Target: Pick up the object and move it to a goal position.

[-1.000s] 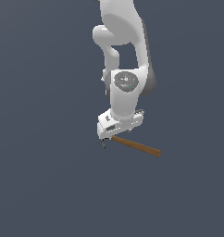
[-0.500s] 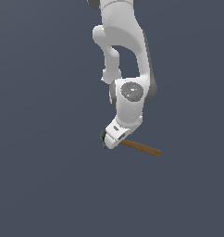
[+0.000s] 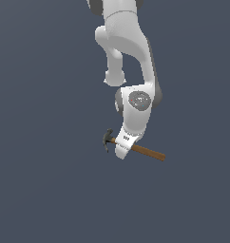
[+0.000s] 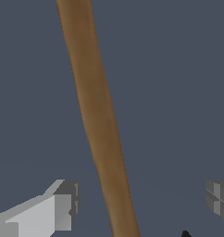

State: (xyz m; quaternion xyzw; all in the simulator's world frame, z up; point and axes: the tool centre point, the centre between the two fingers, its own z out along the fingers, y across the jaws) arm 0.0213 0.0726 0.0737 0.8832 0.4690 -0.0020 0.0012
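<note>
Exterior view: hand [image 3: 122, 153] now lower than a second ago, straddling hammer [image 3: 136, 148] near its head on the worktop [image 3: 41, 190]; fingers [image 4: 63, 203] spread, handle between, unclamped. Closing seems next.

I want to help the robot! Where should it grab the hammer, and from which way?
Best on the wooden handle, close to the dark head, coming down from above. The handle is long, straight and thin, so it fits between the fingers, and gripping near the heavy head probably keeps the hammer from tipping. The end effector is open with one finger on each side of the handle.
</note>
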